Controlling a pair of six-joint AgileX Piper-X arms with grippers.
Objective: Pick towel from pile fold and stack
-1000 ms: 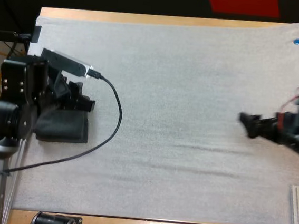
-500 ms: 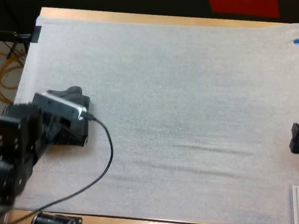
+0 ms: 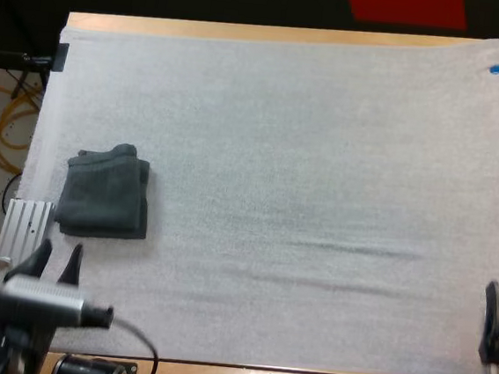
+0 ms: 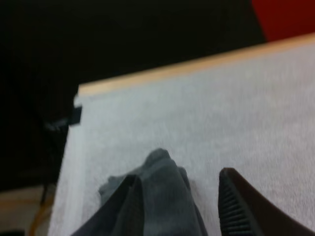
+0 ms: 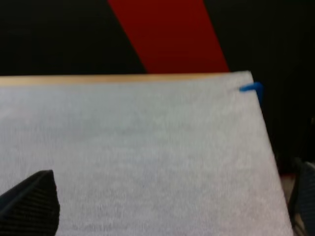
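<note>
The towel [image 3: 106, 193] is located just beyond the left gripper [image 3: 55, 264], whose fingers are spread and empty. The right gripper [image 3: 494, 325], likewise spread, is held well apart.

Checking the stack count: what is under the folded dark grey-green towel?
The folded dark grey-green towel lies flat on the white mat, and the mat shows on every side of it. Its top layer covers whatever is beneath, so a second towel underneath cannot be ruled out.
</note>
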